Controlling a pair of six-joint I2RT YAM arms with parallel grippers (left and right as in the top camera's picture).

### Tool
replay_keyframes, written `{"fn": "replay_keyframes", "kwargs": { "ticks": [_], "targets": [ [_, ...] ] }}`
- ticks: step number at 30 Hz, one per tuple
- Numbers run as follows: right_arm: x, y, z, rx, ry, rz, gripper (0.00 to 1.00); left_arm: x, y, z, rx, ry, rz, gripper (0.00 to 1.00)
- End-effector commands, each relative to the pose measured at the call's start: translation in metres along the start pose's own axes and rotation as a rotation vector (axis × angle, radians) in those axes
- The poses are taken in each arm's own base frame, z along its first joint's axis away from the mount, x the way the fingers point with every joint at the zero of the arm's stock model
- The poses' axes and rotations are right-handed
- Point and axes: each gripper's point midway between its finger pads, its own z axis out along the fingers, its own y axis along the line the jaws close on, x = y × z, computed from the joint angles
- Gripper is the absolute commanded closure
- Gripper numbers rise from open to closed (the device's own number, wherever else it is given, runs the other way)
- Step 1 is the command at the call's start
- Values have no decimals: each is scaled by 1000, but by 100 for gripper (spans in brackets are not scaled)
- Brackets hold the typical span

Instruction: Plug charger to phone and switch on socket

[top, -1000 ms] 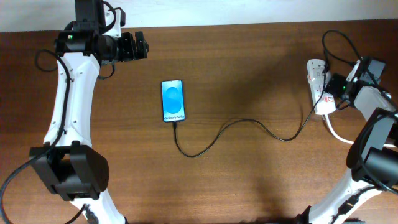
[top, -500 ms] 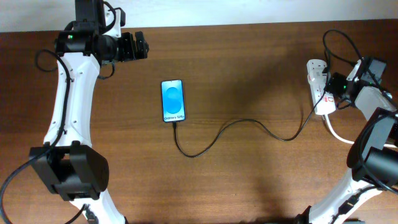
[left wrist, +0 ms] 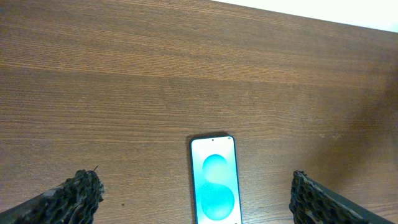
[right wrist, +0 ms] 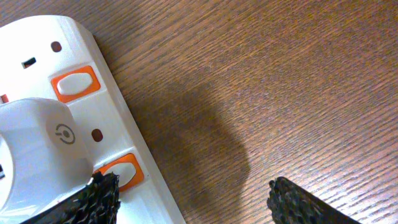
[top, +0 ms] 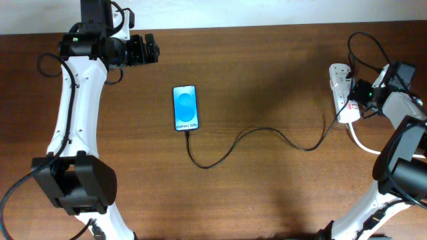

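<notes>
The phone [top: 186, 107] lies flat mid-table with its blue screen lit; it also shows in the left wrist view [left wrist: 215, 183]. The thin black charger cable [top: 260, 133] runs from the phone's near end across to the white socket [top: 341, 88] at the right. In the right wrist view the socket [right wrist: 74, 118] carries a white plug adapter [right wrist: 37, 155] and orange switches [right wrist: 76, 83]. My right gripper [right wrist: 196, 199] is open, its left finger over the lower orange switch [right wrist: 124, 169]. My left gripper [left wrist: 196, 199] is open and empty, high behind the phone.
The socket's thick white cord [top: 363, 145] curves off toward the right edge. Black robot cables [top: 363, 43] loop above the socket. A pale wall strip [top: 253, 13] borders the table's far edge.
My right gripper has stayed in place by the socket. The left arm, phone and cable have not moved.
</notes>
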Motion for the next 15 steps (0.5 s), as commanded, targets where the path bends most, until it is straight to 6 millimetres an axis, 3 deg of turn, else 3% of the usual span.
{"fn": "replay_keyframes", "kwargs": {
  "ticks": [1,15],
  "targets": [
    [15,8,10,-16,44,-21,20,-5,0,-8,-9,-20,12,1],
    [3,6,10,-1,-6,-25,16,-5,0,-8,-9,-20,12,0]
  ]
}}
